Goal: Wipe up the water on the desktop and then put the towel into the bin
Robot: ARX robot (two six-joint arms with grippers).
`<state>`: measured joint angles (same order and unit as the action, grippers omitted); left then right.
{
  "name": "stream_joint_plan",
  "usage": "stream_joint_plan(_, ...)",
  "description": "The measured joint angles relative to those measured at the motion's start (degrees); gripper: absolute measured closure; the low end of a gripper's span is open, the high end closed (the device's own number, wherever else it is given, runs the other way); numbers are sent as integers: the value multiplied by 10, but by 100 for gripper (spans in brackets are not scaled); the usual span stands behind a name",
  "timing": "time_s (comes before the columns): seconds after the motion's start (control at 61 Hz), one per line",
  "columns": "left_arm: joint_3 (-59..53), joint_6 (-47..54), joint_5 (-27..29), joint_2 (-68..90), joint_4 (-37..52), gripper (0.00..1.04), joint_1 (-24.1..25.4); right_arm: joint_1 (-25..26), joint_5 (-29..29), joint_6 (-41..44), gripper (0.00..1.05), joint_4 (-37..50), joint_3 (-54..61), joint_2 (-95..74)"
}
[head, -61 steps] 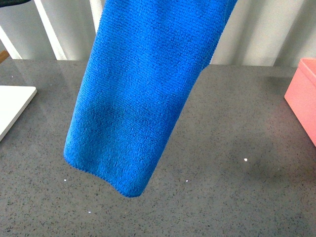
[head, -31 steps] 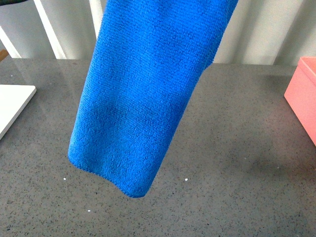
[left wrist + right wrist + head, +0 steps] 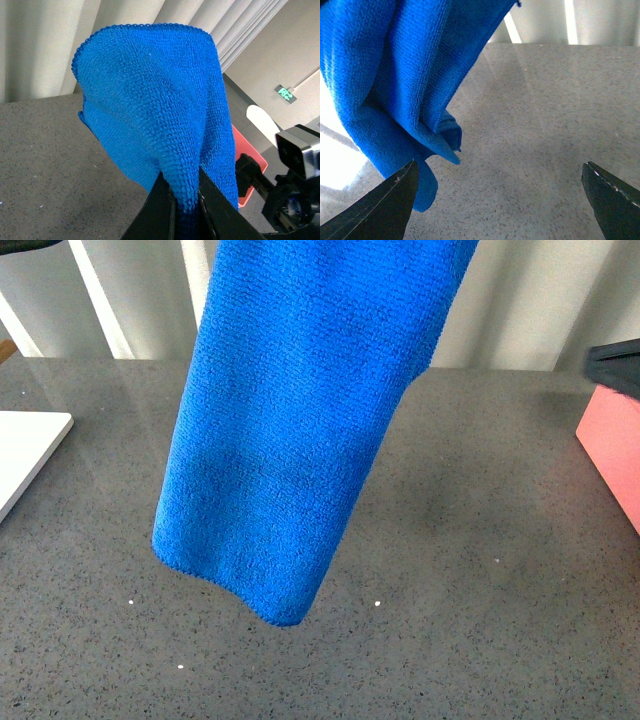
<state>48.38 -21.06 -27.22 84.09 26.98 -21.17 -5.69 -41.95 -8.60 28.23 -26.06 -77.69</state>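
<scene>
The bright blue towel point(image 3: 290, 430) hangs in the air over the middle of the dark grey speckled desktop point(image 3: 470, 570), its lower end clear of the surface. My left gripper point(image 3: 185, 202) is shut on a fold of the towel point(image 3: 155, 105); it is above the top edge of the front view. The salmon-pink bin point(image 3: 612, 450) stands at the right edge, and also shows in the left wrist view point(image 3: 244, 165). My right gripper point(image 3: 500, 200) is open and empty above the desktop point(image 3: 545, 125), with the towel point(image 3: 395, 75) hanging beside one finger.
A flat white board point(image 3: 25, 455) lies at the desktop's left edge. A dark part of the right arm point(image 3: 615, 365) shows above the bin. The right arm with its camera point(image 3: 295, 165) is in front of the bin in the left wrist view. White curtains hang behind the desktop.
The towel's lower end has risen a little and drifted right. A dark part of the right arm has come into the front view above the bin.
</scene>
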Motion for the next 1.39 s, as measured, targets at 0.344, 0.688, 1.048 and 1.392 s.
stream_joint_plan(0.344, 0, 0, 0, 0, 0, 101, 0, -75, -77, -5, 7, 82, -52, -86)
stream_joint_plan(0.688, 0, 0, 0, 0, 0, 101, 0, -104, -84, -34, 7, 148, -97, -164)
stream_joint_plan(1.048, 0, 0, 0, 0, 0, 101, 0, -134, -124, -112, 26, 261, -131, -227)
stream_joint_plan(1.392, 0, 0, 1, 0, 0, 101, 0, -142, -111, -137, 77, 296, -134, -235)
